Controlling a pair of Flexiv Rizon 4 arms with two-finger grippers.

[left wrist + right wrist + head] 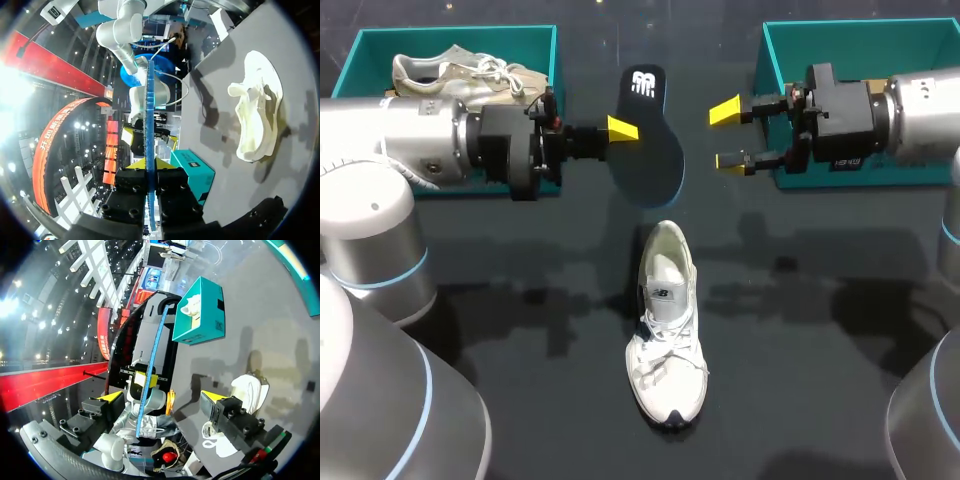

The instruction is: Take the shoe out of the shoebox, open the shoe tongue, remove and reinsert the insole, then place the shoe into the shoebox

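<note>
Spreading across the whole scene, the black table (520, 330) carries two teal boxes at its far edge and one loose shoe in the middle. The left arm (410, 140) comes in level from the left side, passing in front of the left box (450, 38). The right arm (920, 110) comes in level from the right, in front of the right box (860, 40). A pale shoe (450, 75) lies inside the left box, partly hidden by the arm.

The white shoe (667, 330) lies flat on the table, near the middle, toe toward the near edge and heel opening toward the boxes. It sits below and in front of both grippers, touching neither.

The dark insole (648, 150) is off the table, between the two boxes and above the heel end of the white shoe. The left gripper (625, 135) pinches it from both sides. In the left wrist view the insole (150, 150) shows edge-on as a thin blue line clamped between the fingers, with the white shoe (257, 110) lying on the table off to one side of it.

The right gripper (728, 135) faces the insole from the other side, fingers spread wide, holding nothing, its yellow tips near the insole but apart from it. In the right wrist view the insole (150, 370) stands ahead of the spread gripper (161, 397), in line with the gap between its fingers.
</note>
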